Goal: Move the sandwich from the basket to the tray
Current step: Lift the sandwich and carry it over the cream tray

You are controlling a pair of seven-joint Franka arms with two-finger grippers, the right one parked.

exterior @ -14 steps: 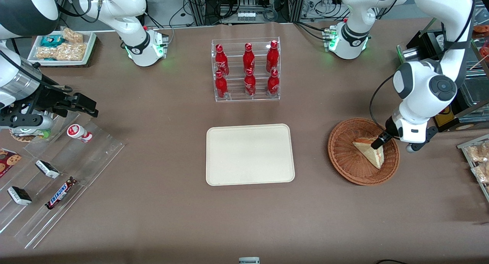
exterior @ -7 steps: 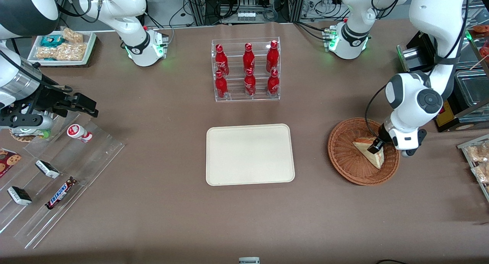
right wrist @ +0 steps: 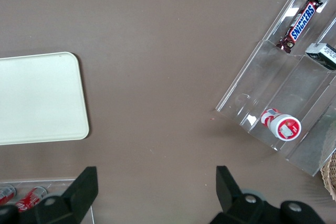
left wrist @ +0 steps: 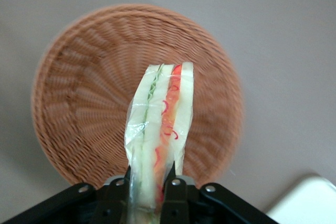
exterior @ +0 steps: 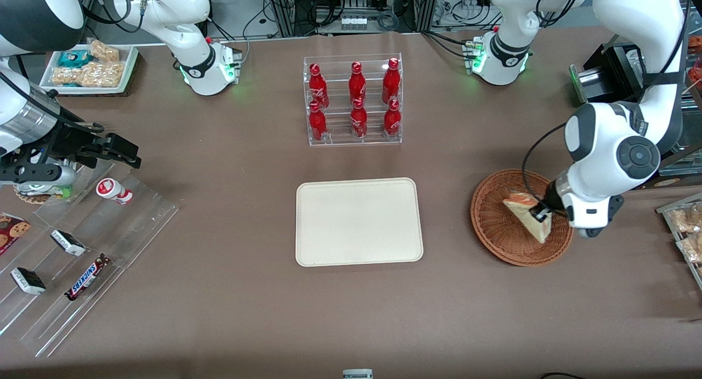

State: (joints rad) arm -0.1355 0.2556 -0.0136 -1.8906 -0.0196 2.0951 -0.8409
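The sandwich [exterior: 525, 213], a pale wedge in clear wrap with red and green filling, is over the reddish-brown wicker basket [exterior: 496, 225] toward the working arm's end of the table. My left gripper [exterior: 544, 213] is shut on the sandwich's wide end and holds it. In the left wrist view the sandwich [left wrist: 160, 124] stands between the black fingers [left wrist: 173, 179] of the gripper [left wrist: 150, 178], above the basket [left wrist: 89, 103]. The cream-beige tray [exterior: 359, 221] lies at the table's middle, with nothing on it; its corner shows in the left wrist view [left wrist: 310, 203].
A clear rack of red bottles [exterior: 354, 100] stands farther from the front camera than the tray. Clear stepped shelves [exterior: 82, 247] with snack bars lie toward the parked arm's end. A white snack tray [exterior: 90, 66] sits farther back there. Packaged snacks [exterior: 685, 225] lie beside the basket.
The gripper closed on the sandwich's wide end, and the sandwich has tilted and shifted slightly in the basket with it. The arm's wrist has swung a little nearer the front camera.
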